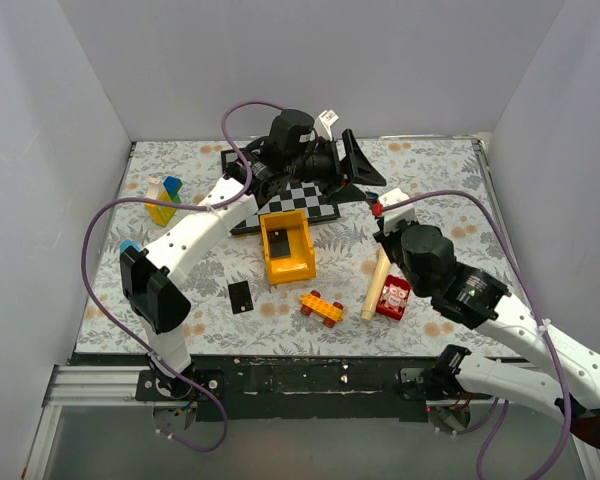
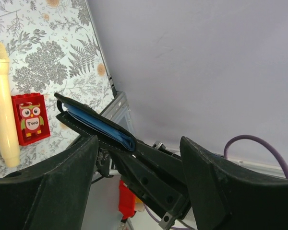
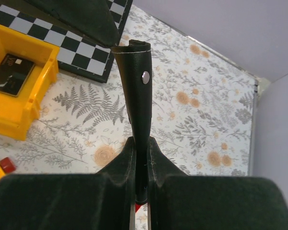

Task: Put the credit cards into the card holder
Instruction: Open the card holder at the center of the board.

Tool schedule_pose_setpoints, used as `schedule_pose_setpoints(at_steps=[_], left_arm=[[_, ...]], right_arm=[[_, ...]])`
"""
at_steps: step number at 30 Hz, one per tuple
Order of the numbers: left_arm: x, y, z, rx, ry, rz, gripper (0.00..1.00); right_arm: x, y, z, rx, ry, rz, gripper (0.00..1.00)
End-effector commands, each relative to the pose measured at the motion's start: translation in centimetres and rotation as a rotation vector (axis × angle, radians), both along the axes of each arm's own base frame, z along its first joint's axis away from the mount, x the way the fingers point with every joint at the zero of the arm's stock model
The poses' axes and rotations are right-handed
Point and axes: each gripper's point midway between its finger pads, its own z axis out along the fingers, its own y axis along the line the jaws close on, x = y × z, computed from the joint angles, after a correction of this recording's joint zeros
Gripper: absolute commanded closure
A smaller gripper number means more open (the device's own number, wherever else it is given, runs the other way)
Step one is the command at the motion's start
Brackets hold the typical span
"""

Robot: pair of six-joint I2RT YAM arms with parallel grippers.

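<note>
Two credit cards are not in yet, so there's plenty left to do: one credit card [image 1: 240, 296] lies flat on the table [image 1: 180, 170] just near-left of the yellow bin [image 1: 292, 272], and the other credit card [image 1: 278, 240] sits inside the bin itself. Beyond the bin and off to its right, the right gripper [image 3: 141, 143] is clamped tight on the bottom edge of the card holder [image 3: 139, 86], holding it up in the air with the snap showing and the flaps barely parted. Farther back again, past the bin over the checkerboard [image 1: 305, 200], the left gripper [image 2: 137, 141] has its jaws open and one fingertip by the holder's blue-lined edge, with nothing in them as far as I can see. My worry: the holder is only pinched along one edge, so if the left fingers close or nudge it off-centre it could twist or slip out. With the pocket that shut, a card would probably jam on the lip.
</note>
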Motion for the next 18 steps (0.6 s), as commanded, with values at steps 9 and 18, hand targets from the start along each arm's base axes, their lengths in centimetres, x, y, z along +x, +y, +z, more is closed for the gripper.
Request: schedule_pose_setpoints(at_steps=[9, 18], left_arm=[[-1.6, 1.3, 2.0, -0.056, 0.08, -0.033, 0.27], [-0.7, 1.9, 1.6, -0.048, 0.088, -0.008, 0.25]], right_arm=[[1.1, -0.9, 4.2, -0.054, -0.204, -0.153, 0.99], [0.9, -1.3, 4.1, -0.055, -0.211, -0.159, 0.99]])
